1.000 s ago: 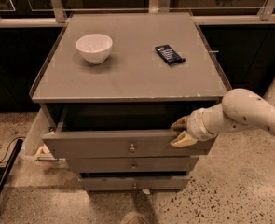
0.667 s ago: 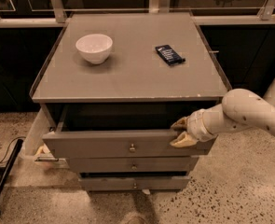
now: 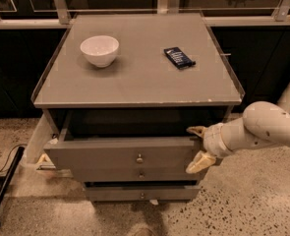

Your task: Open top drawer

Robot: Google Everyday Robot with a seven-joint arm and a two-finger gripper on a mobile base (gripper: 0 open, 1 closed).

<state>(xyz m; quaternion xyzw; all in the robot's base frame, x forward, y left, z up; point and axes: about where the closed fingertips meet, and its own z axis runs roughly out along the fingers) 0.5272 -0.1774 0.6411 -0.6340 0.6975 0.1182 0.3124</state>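
The top drawer (image 3: 105,154) of the grey cabinet is pulled partly out, with a dark gap behind its flat front and a small round knob (image 3: 139,158) at its centre. My gripper (image 3: 197,146) is at the right end of that drawer front. Its fingers are spread apart, the upper fingertip (image 3: 195,130) by the front's top edge and the lower fingertip (image 3: 198,163) against the front's lower right corner. My white arm (image 3: 262,127) reaches in from the right.
Two shorter drawers sit below, the middle drawer (image 3: 141,175) and the bottom drawer (image 3: 142,195). On the cabinet top (image 3: 134,77) stand a white bowl (image 3: 100,50) and a dark blue packet (image 3: 179,57). A black pole (image 3: 4,191) and cable lie on the floor at left.
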